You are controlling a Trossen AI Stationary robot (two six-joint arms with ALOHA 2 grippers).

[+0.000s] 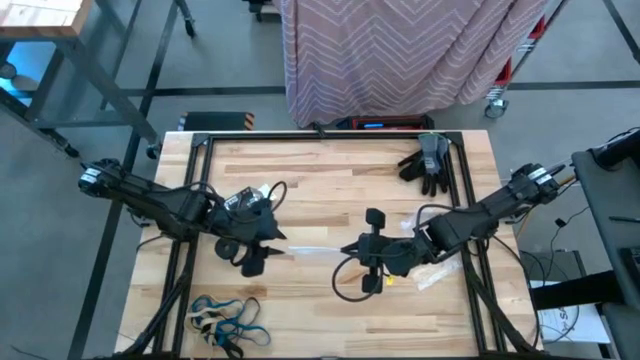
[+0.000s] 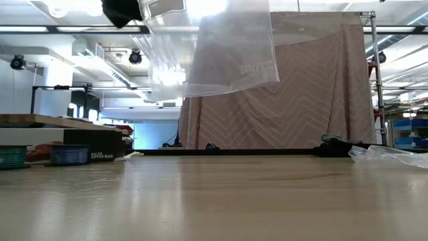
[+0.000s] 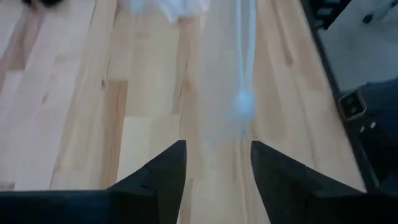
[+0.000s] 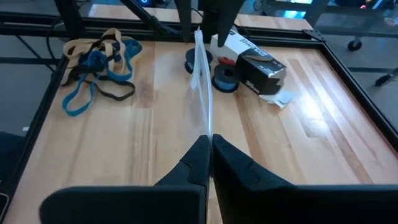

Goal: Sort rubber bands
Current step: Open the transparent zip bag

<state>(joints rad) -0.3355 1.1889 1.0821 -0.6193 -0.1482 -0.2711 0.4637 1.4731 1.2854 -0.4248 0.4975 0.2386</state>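
The rubber bands, blue, tan and black loops, lie in a tangled heap at the table's near left corner and also show in the right wrist view. No gripper touches them. A clear plastic bag hangs in the air between the two grippers at mid-table. My right gripper is shut on its right end. My left gripper is open at its left end. Its fingers stand on either side of the bag, and whether they touch it I cannot tell. My right gripper pinches the clear bag's edge between its two shut fingers. It comes in slanting down from the table's right. The bag is lifted clear of the table and hangs as an upright sheet, running away toward my left gripper.
Dark grey work gloves lie at the far right of the table. A second crinkly clear bag lies under my right arm, also seen in the low view. A black frame borders the wooden top.
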